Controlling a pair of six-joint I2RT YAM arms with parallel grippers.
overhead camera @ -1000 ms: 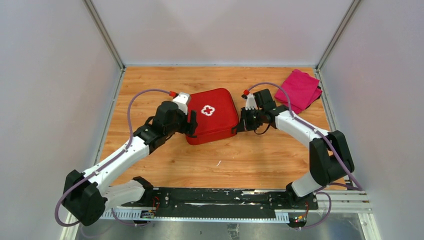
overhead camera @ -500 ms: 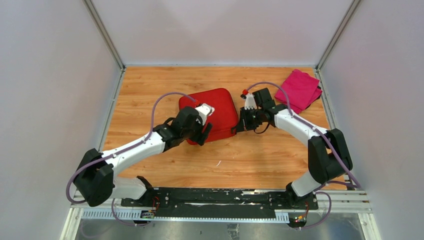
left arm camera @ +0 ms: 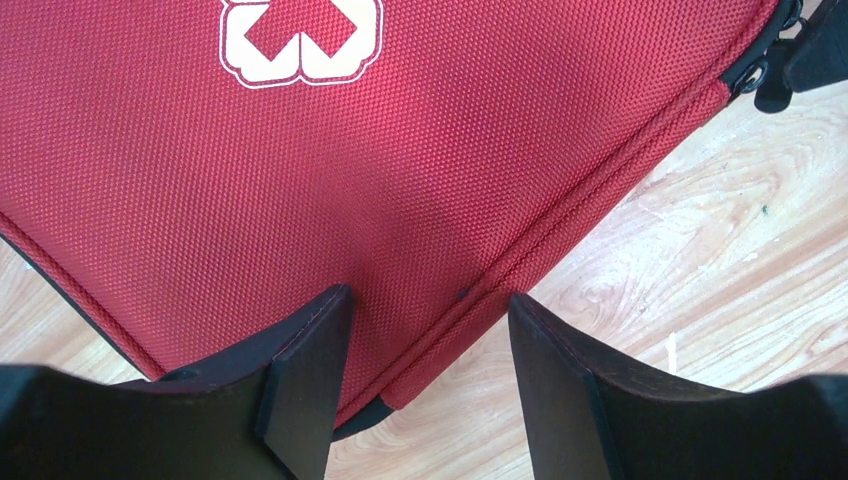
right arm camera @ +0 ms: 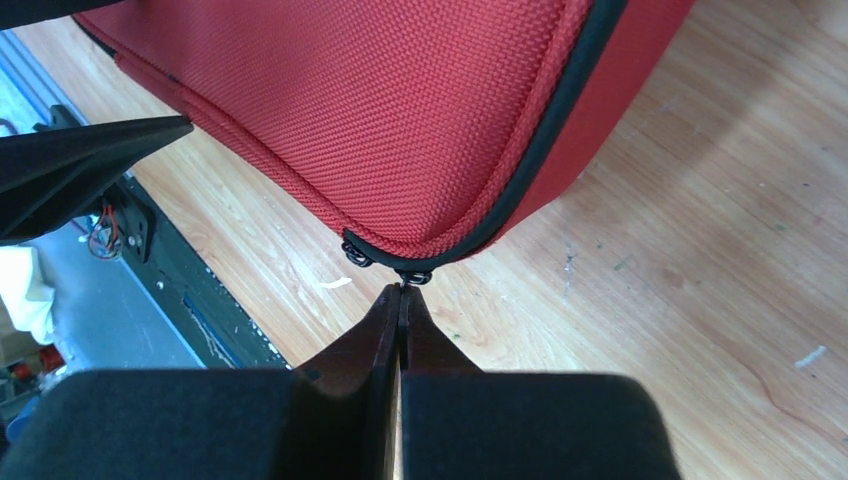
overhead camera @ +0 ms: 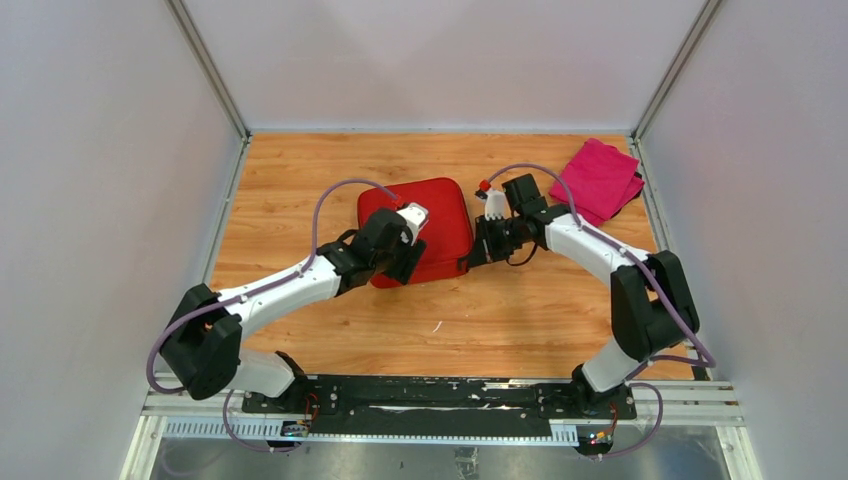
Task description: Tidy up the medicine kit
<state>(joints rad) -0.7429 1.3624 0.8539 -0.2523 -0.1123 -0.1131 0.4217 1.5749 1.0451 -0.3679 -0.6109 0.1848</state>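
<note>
Left gripper (left arm camera: 428,300): the fingers are held apart. One finger (left arm camera: 310,370) is seen over the red lid of the medicine kit (overhead camera: 445,225), the other over bare wood just beside the kit's near edge, so the piped seam of that edge runs between them. Contact with the fabric cannot be told from the left wrist view.

Right gripper (right arm camera: 400,295): the fingers are pressed together with no gap visible. The tips are placed at the kit's near right corner, where they meet one black zip pull (right arm camera: 413,277). Whether that pull is actually pinched cannot be told. A second zip pull (right arm camera: 356,254) hangs just beside the first, on the same corner.

Kit: it is laid flat on the wooden table (overhead camera: 500,320), lid up and zipped shut along the edges in view. It is bracketed by the two grippers, left at its near edge and right at its near right corner. A white cross (left arm camera: 300,40) is printed on the lid, partly covered by the left arm in the top view.

A magenta folded cloth (overhead camera: 600,180) is noted to the right of the kit and farther back, well apart from it.
</note>
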